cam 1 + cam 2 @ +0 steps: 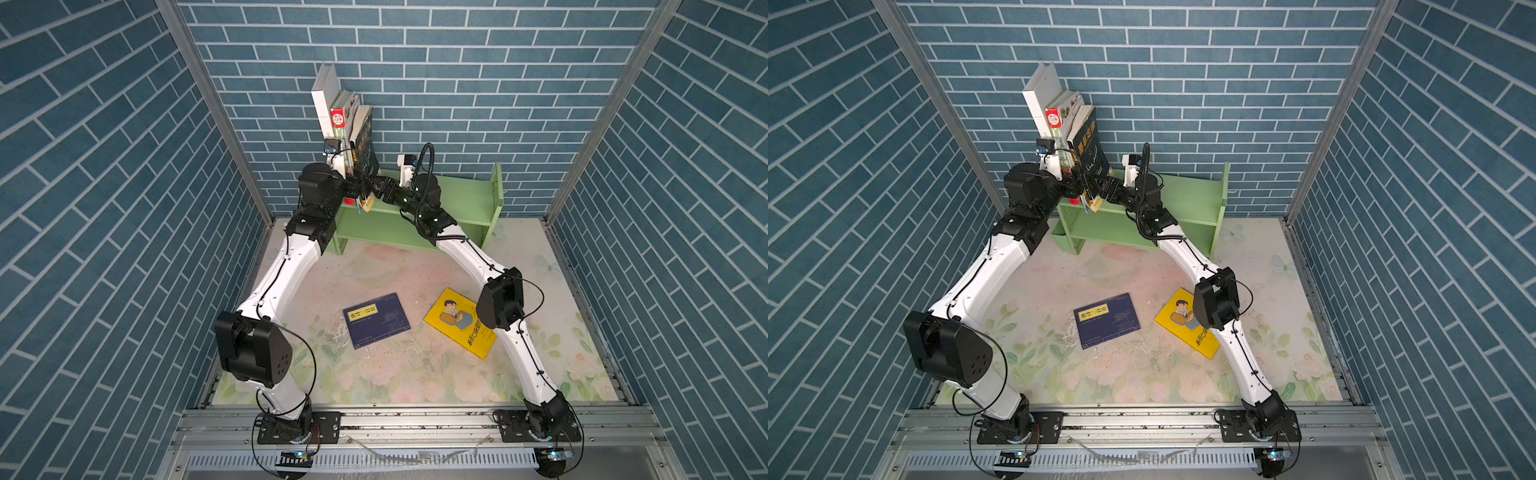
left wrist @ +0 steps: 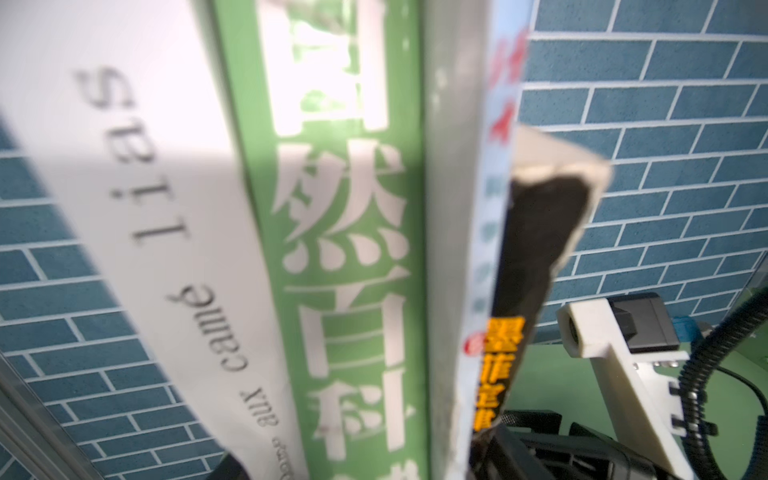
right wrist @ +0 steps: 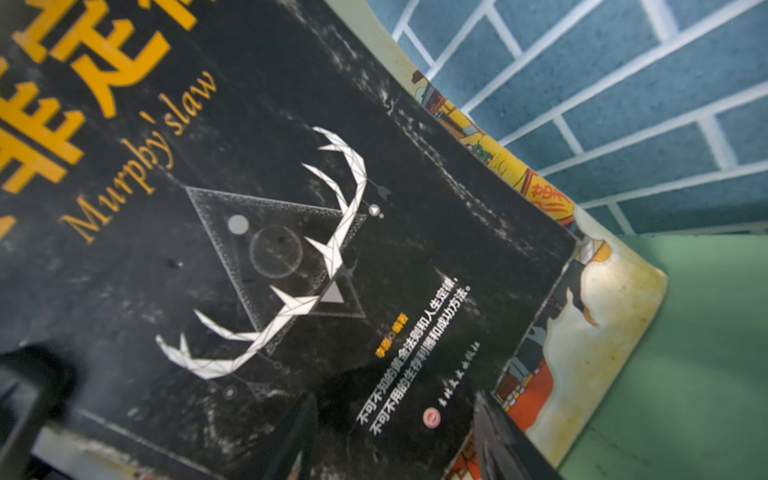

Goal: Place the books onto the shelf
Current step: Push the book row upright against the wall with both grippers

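Both top views show blue brick walls point(image 1: 498, 83) around a flowery table point(image 1: 395, 382). I see the green shelf point(image 1: 461, 199) at the back, with a row of books point(image 1: 347, 120) leaning at its left end. The navy book point(image 1: 376, 321) and the yellow book point(image 1: 459, 322) lie flat on the table. The left gripper point(image 1: 355, 189) and right gripper point(image 1: 375, 185) meet at the black book point(image 1: 368, 156). I cannot tell if either one pinches it.

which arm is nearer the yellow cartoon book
Right. The right arm passes over the edge of the yellow cartoon book; the left arm is beyond the navy book.

"murphy'slaw" on black book point(image 3: 291, 249), "aux camé" on white book point(image 2: 137, 208), "然百科" on green book point(image 2: 340, 270)
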Controlling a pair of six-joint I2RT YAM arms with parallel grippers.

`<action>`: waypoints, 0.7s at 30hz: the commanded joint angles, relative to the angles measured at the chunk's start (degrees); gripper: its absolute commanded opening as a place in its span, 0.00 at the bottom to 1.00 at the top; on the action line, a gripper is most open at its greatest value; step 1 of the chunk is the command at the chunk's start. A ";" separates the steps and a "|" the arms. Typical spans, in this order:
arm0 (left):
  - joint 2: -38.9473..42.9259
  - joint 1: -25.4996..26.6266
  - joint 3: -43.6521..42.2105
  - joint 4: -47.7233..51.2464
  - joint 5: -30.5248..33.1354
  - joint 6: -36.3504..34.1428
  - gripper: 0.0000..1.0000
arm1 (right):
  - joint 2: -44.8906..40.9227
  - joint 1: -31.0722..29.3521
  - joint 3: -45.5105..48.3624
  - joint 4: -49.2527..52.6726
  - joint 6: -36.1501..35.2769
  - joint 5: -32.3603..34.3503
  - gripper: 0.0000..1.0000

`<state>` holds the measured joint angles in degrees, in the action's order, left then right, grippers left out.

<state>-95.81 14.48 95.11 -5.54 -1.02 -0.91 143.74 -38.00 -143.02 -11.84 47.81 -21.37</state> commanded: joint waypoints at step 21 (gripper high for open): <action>-0.58 -2.61 -9.15 -8.65 -8.13 5.92 0.94 | 5.16 -3.05 2.63 18.22 -3.86 -0.17 0.63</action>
<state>-96.12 11.60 87.68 -13.04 -7.25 3.44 142.30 -39.42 -142.78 -7.42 44.03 -20.12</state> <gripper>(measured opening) 0.940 0.630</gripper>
